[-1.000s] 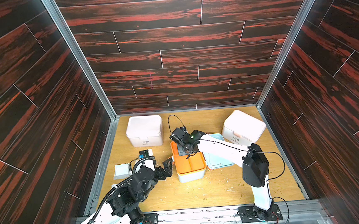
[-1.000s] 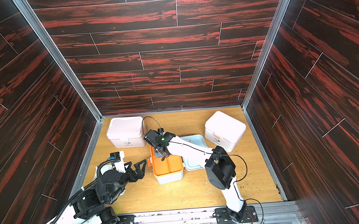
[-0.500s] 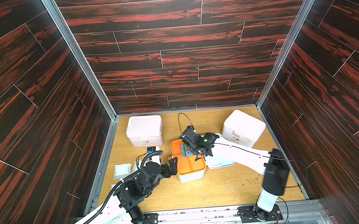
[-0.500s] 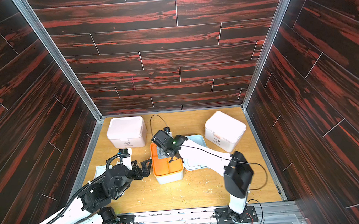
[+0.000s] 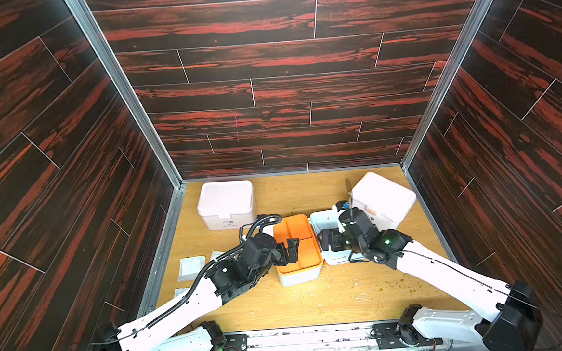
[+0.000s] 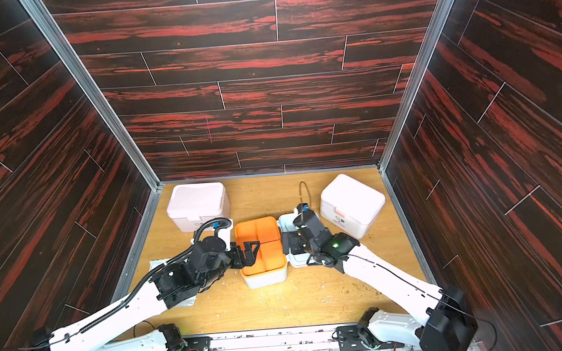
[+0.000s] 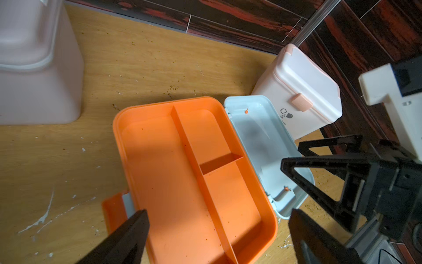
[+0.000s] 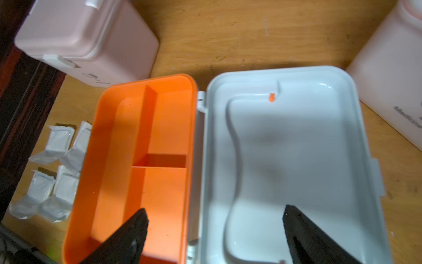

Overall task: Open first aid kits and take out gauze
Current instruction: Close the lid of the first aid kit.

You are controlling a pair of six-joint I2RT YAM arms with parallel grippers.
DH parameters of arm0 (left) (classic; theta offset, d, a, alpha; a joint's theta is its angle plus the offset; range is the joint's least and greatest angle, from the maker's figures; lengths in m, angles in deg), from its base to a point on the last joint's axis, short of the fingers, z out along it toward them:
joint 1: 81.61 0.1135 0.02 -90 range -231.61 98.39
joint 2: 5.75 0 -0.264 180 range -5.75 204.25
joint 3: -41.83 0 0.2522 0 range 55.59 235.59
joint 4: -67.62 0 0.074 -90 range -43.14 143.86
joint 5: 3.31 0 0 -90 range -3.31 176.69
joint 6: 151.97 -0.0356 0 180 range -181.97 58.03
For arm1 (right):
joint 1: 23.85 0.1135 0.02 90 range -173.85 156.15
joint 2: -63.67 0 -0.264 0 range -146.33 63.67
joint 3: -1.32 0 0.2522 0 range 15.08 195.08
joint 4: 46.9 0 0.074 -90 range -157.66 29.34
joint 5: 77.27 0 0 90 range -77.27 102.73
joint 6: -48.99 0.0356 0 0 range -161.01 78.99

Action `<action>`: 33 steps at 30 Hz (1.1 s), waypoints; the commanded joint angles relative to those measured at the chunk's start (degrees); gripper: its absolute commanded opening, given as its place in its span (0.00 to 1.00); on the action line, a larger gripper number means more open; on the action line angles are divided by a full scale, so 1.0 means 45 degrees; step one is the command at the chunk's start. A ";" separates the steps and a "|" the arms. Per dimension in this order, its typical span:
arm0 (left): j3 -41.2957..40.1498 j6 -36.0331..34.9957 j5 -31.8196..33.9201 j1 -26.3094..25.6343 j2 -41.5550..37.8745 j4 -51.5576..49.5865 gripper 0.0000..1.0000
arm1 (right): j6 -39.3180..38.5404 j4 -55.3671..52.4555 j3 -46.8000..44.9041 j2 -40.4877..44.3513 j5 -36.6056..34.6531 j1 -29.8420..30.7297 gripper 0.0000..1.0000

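— Where were the grippers?
— The left gripper point(image 5: 293, 250) hung over the orange tray point(image 5: 293, 229) in the blue kit point(image 5: 298, 276), fingers spread and empty. The right gripper point(image 8: 214, 212) hovered above the lid point(image 8: 296, 148), which lay open, its fingers likewise released.
— And the gauze point(image 8: 59, 139)?
— Four packets lay on the table point(image 5: 315, 299), left of that kit. The left pink kit point(image 5: 225, 200) and right pink kit point(image 5: 381, 194) stood shut.

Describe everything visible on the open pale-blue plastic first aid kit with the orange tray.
The pale blue-white plastic kit stands on the wooden table, open. Its hinged lid lies folded back flat beside it, hollow side up, empty. An orange tray fills the top: one long compartment, two shorter ones, all empty. An orange latch sits on the side away from the lid. Nothing grips it.
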 commanded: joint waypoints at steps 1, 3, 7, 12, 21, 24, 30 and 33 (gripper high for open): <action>0.0511 0.0022 -0.0616 0.0006 0.0652 0.0436 1.00 | 0.0200 0.0738 -0.0911 0.0960 0.1198 -0.1010 0.96; 0.0729 0.0030 -0.0874 0.0009 0.1125 0.0531 1.00 | 0.0212 0.0756 -0.1304 0.1374 0.1303 -0.1674 0.96; 0.1261 -0.0001 -0.1323 0.0001 0.2054 0.0582 1.00 | 0.0082 0.0718 -0.1926 0.2021 0.2010 -0.3213 0.96; 0.1479 0.0154 -0.1452 0.0013 0.2871 0.0658 1.00 | -0.0193 0.1070 -0.2773 0.2365 0.3729 -0.5032 0.96; 0.1581 0.0546 -0.1814 0.0013 0.3721 0.0745 1.00 | 0.0285 0.3573 -0.4360 0.1098 0.8825 -0.7592 0.96; 0.1592 0.0656 -0.1983 0.0008 0.3982 0.0757 1.00 | 0.0554 0.4551 -0.4541 0.0529 1.0257 -0.7676 0.97; 0.1732 0.0834 -0.2554 0.0012 0.4462 0.0950 1.00 | 0.1086 0.5645 -0.4582 0.0024 1.1813 -0.7676 0.99; 0.1576 0.0946 -0.2581 0.0004 0.4423 0.1212 1.00 | 0.1071 0.5260 -0.4310 0.0499 1.1831 -0.7677 0.99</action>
